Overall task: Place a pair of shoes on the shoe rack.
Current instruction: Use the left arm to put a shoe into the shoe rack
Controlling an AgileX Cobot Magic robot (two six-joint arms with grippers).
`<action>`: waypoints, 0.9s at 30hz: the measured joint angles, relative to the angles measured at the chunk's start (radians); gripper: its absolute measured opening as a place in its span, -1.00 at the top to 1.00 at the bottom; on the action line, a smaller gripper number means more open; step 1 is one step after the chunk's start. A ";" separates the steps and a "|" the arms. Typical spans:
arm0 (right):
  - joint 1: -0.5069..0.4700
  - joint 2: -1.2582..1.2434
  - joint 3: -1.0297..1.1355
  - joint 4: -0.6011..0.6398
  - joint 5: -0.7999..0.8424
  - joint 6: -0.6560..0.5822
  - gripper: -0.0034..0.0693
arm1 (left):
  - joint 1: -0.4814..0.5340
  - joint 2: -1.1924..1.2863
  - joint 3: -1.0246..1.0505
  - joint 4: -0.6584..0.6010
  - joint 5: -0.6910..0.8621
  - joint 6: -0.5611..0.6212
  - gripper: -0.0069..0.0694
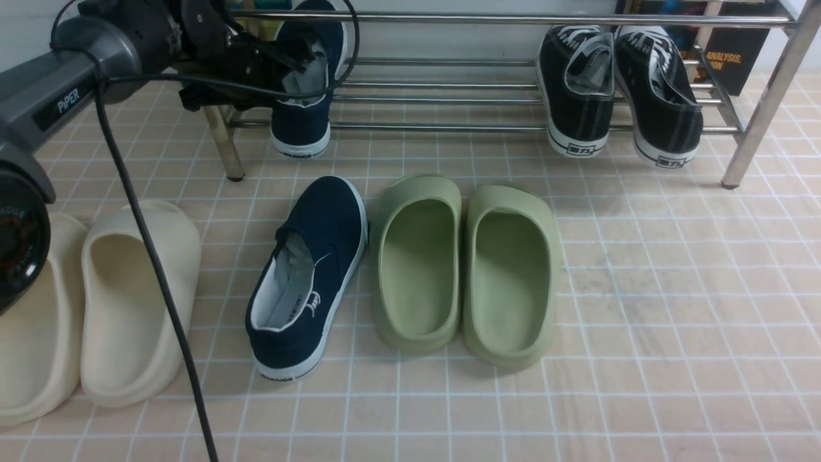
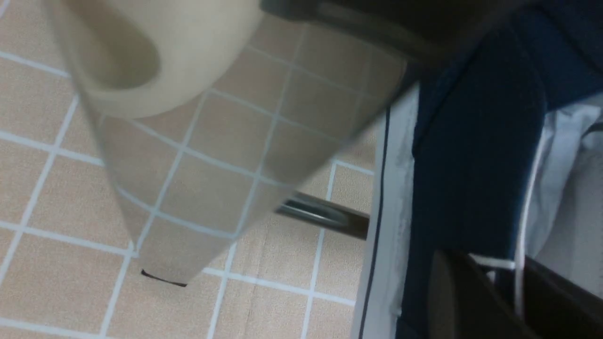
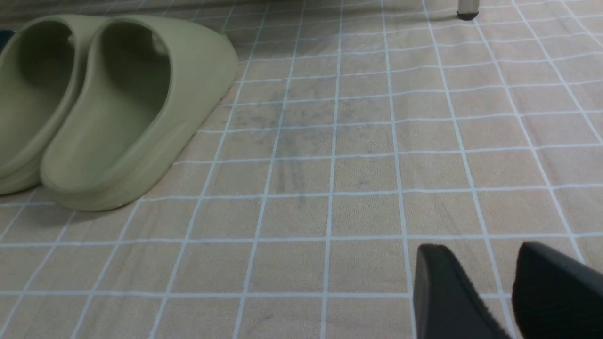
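The pair of shoes is dark blue cloth with white rubber soles and white inside. The first blue shoe is on the shoe rack, at its left end next to a leg. It is tipped, with its toe up toward the back and its heel down over the front bar. The second blue shoe lies flat on the floor in front of the rack. It sits between the cream clogs and the green clogs, and its side is just touching a green one. The left gripper is right at the open top of the shoe on the rack. Up close, its dark fingers sit by the blue cloth and the white edge, but I cannot tell if they are squeezing the shoe or have let go. The right gripper is low over bare floor, well apart from both blue shoes, with its two black fingers spread and nothing between them. The rack is made of thin shiny metal bars and thicker round legs. Two black sneakers with white laces lean on its right side. The clogs look smooth, thick and rounded. The floor has small tan squares with white lines.
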 joint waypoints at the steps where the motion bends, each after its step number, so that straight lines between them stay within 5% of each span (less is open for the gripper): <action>1: 0.000 0.000 0.000 0.000 0.000 0.000 0.25 | 0.000 0.000 0.000 -0.003 -0.001 0.000 0.48; 9: 0.000 0.000 0.000 0.000 0.000 0.000 0.25 | 0.000 -0.018 -0.005 -0.006 0.035 0.050 -0.03; 15: 0.000 0.000 0.000 0.000 0.000 0.000 0.25 | 0.001 -0.125 -0.016 0.029 0.140 0.198 -0.07; 19: 0.000 0.000 0.000 0.000 0.000 0.000 0.25 | 0.001 -0.197 -0.024 0.021 0.285 0.242 0.03; 27: 0.000 0.000 0.000 0.000 0.000 -0.001 0.25 | -0.037 -0.133 -0.026 -0.081 0.448 0.387 0.59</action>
